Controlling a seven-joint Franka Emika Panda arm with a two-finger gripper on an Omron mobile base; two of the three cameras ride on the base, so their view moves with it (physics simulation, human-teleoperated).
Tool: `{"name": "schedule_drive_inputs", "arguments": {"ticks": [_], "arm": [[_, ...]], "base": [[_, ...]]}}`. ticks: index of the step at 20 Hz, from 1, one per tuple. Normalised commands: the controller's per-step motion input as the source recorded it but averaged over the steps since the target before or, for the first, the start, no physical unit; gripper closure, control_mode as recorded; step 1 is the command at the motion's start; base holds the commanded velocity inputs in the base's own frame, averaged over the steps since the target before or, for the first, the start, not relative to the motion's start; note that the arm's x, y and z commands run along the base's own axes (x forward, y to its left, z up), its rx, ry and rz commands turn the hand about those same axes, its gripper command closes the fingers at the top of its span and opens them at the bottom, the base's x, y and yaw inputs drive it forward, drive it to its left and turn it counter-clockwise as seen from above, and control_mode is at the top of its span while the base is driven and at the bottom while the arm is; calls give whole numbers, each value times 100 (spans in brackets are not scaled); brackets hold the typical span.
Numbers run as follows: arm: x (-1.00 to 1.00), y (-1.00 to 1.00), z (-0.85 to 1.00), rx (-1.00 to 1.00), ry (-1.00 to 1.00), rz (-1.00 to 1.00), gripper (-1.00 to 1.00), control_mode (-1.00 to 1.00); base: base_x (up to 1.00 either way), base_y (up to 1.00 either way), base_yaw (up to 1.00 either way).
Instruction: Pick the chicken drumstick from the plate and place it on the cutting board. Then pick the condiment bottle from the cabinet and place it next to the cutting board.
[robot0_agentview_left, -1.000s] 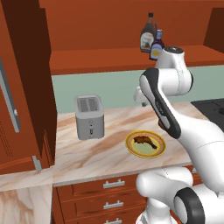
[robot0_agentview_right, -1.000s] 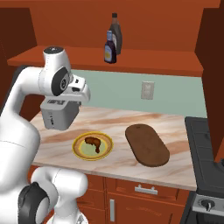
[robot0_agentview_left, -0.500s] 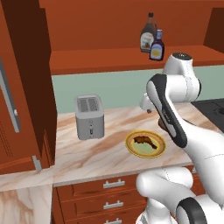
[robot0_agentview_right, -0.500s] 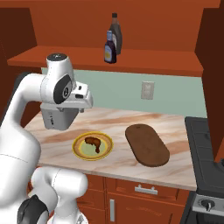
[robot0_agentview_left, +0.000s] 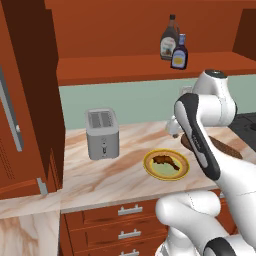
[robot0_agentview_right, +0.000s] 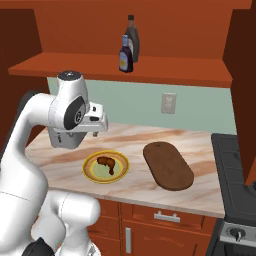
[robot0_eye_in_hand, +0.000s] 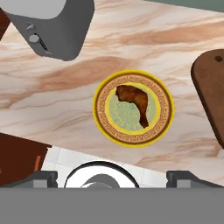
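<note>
Marble counter (robot0_agentview_right: 150, 140) carries the plate (robot0_eye_in_hand: 162, 122) with the chicken drumstick (robot0_eye_in_hand: 133, 102) on it. High above, the arm's hand points straight down at it. The gripper (robot0_eye_in_hand: 112, 177) is spread.

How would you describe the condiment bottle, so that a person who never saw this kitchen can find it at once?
Look at the cabinet above the marble counter: two bottles stand close together on its shelf. The condiment bottle is the shorter, dark blue one with a light label and light blue cap. Its neighbour, the brown bottle, is taller and has a dark cap.
</note>
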Motion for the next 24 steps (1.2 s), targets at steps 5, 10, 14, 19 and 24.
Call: {"name": "schedule_drive_inputs", "arguments": {"ticks": [5,10,14,19,24], "arm": [[-12,0,-22,0,0,8,-100,-100],[-1,0,-25,-1,0,6,-100,-100],[0,0,-21,-2,0,5,-100,-100],[0,-1,-19,-4,0,2,-100,-100],[0,-4,-18,-2,0,0,-100,-100]], "base": [[0,0,0],[0,0,0],[0,0,0],[0,0,0],[0,0,0]]}}
